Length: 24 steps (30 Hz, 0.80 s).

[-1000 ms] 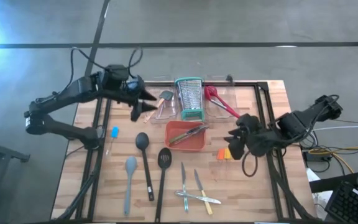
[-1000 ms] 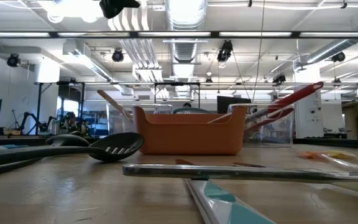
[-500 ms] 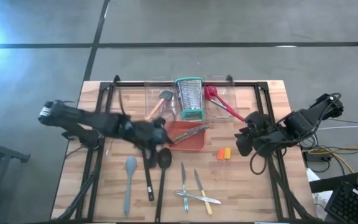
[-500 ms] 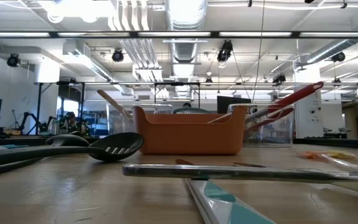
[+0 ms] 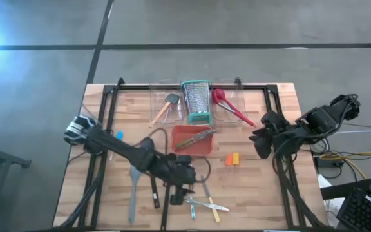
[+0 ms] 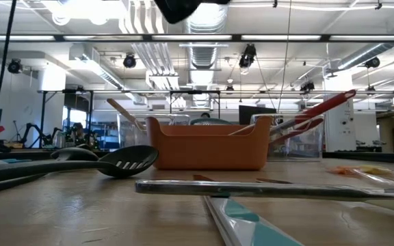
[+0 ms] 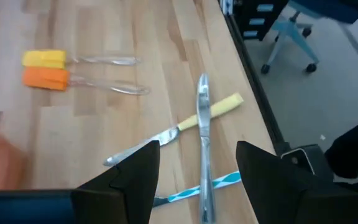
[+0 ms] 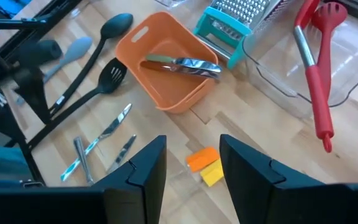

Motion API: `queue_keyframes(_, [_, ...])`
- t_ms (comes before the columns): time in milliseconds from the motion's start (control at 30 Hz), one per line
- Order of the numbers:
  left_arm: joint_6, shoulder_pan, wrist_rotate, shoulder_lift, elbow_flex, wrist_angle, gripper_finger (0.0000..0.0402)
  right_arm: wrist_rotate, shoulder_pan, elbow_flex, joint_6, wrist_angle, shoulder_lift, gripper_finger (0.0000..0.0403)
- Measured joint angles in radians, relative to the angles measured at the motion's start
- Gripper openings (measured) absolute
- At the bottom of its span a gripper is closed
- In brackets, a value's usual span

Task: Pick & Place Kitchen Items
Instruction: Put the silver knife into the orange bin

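My left gripper hangs open over a cluster of small knives near the table's front edge. In its wrist view a steel tool, a yellow-handled knife and a teal-patterned handle lie crossed flat on the wood below the fingers, untouched. My right gripper stands open and empty above the table's right side, over the orange- and yellow-headed tools. Black spoons, a slotted turner and a grey spatula lie flat at front left.
An orange tray holding a steel utensil sits mid-table. Behind it stand the steel grater and clear bins, one with a red spoon, one with a wooden-handled spatula. A blue-headed tool lies at the left.
My left arm has swung from the far bins toward the table's near edge and come down, ending over the small knives. My right gripper has drawn back a little toward the table's right edge. No utensil has moved.
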<state>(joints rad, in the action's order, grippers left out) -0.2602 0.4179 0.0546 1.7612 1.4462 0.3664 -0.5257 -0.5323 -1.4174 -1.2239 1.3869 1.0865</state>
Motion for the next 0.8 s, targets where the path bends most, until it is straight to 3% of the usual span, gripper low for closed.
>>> queue_keyframes(200, [-0.002, 0.04, 0.038, 0.099, 0.048, -0.003, 0.0218, -0.003, 0.0, 0.0, 0.016, 0.005, -0.016, 0.0138])
queue_keyframes(400, [-0.001, 0.073, 0.059, 0.157, 0.059, -0.028, 0.0218, -0.079, 0.0, 0.0, 0.02, 0.008, -0.019, 0.0136])
queue_keyframes(800, [0.051, 0.085, 0.076, 0.293, 0.052, -0.154, 0.0218, -0.08, 0.002, 0.0, 0.024, 0.012, -0.019, 0.0136])
